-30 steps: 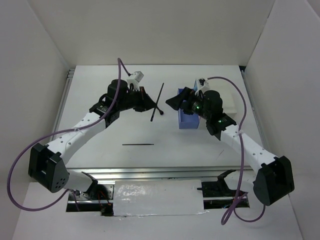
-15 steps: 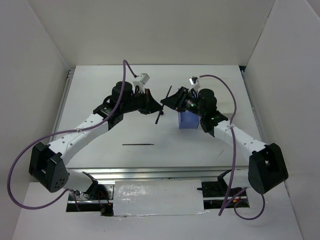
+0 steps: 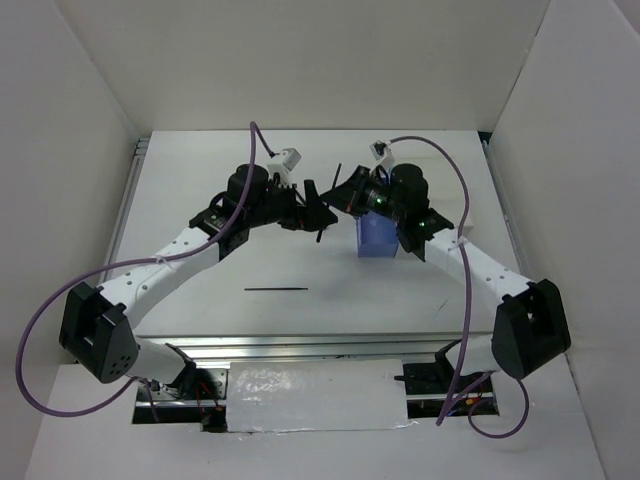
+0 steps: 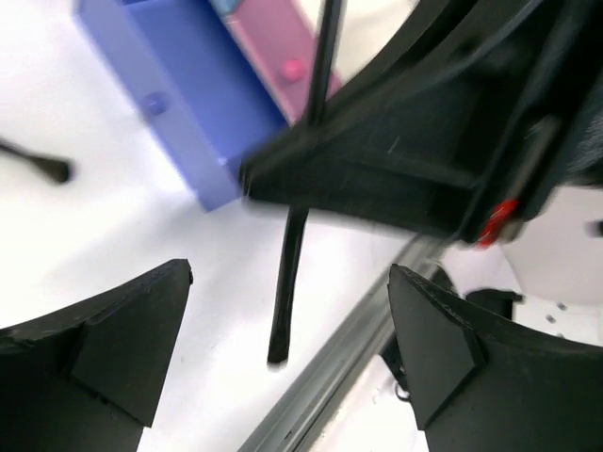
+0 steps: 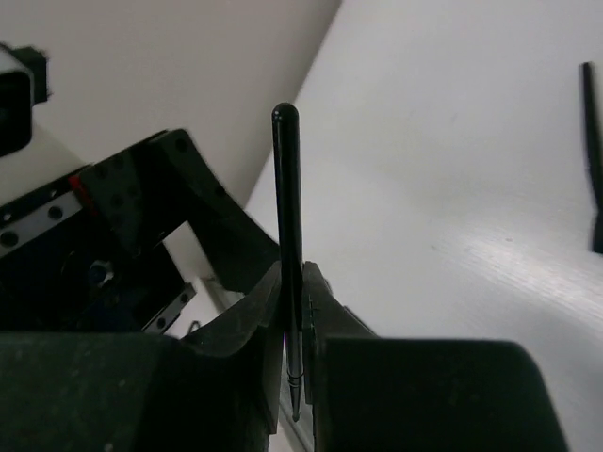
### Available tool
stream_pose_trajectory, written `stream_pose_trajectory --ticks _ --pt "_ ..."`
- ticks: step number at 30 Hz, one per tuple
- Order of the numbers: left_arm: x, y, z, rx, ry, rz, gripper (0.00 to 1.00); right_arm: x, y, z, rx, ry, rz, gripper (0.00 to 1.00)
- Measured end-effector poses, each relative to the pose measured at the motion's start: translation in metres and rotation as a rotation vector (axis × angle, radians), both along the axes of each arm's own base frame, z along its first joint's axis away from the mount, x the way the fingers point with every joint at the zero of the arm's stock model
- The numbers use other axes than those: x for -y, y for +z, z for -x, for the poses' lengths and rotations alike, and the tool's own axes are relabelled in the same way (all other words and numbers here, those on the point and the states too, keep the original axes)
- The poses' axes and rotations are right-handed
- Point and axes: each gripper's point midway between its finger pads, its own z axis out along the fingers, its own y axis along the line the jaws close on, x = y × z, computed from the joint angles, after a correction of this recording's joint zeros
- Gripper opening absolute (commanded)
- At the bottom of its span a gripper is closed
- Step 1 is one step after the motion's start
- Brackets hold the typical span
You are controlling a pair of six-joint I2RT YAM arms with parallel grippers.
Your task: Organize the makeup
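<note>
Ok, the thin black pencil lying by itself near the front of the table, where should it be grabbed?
Grip the pencil at mid-length, coming straight down and closing across its width: it lies flat, running left to right, with nothing close beside it.

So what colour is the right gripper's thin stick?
Thin stick is black; clearest in right wrist view.

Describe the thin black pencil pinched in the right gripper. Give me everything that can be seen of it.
The thin black pencil is a slim, straight stick, smooth and black all over, with a rounded end. The right gripper is shut on it partway along, so the rounded end juts out well past the fingers. In the left wrist view its other end shows between the fingers of the open left gripper, clear of both. No markings show, and I cannot tell whether that end touches the table.
</note>
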Motion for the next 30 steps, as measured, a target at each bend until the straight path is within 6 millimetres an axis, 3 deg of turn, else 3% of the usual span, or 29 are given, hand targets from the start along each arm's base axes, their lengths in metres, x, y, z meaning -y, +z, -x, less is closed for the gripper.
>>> stream_pose_trajectory --ticks 6,9,13,18,24,27,28,30 --pt "-0.034 -0.016 -0.008 -0.037 0.191 -0.127 0.99 0.008 -0.001 -0.056 0.01 -0.114 0.234 0.08" --pt "-0.063 -0.005 -0.009 -0.001 0.324 -0.166 0.99 0.022 -0.022 -0.083 -0.027 -0.187 0.376 0.09" --pt "-0.094 0.016 -0.009 0.057 0.46 -0.181 0.99 0.056 -0.066 -0.111 -0.131 -0.314 0.608 0.09" --pt "-0.106 0.0 -0.014 0.033 0.52 -0.248 0.99 0.099 -0.107 -0.118 -0.234 -0.424 0.828 0.09" --pt "-0.108 -0.029 -0.022 -0.019 0.538 -0.326 0.99 0.136 -0.127 -0.12 -0.295 -0.495 0.94 0.13" --pt "-0.106 -0.044 -0.027 -0.045 0.537 -0.359 0.99 0.145 -0.137 -0.121 -0.317 -0.503 0.974 0.22" --pt "-0.105 -0.051 -0.029 -0.057 0.534 -0.373 0.99 0.147 -0.139 -0.121 -0.321 -0.502 0.979 0.41" --pt "-0.103 -0.064 -0.032 -0.079 0.529 -0.4 0.99 0.148 -0.141 -0.121 -0.324 -0.501 0.984 0.56"
